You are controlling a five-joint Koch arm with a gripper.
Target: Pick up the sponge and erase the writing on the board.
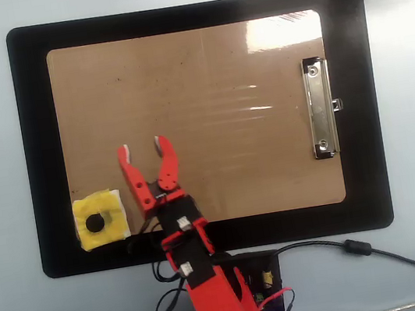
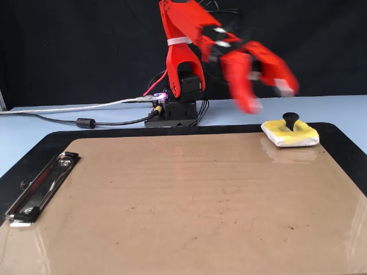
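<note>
In the overhead view the red gripper (image 1: 144,145) hangs over the lower left part of the tan board (image 1: 202,69), its two white-tipped jaws spread wide with nothing between them; in the fixed view it is a blur in the air (image 2: 266,96). The yellow sponge (image 1: 100,220) lies apart from it at the board's lower left corner, partly on the black mat (image 1: 42,150), its black knob upward (image 2: 290,132). No writing shows on the board
</note>
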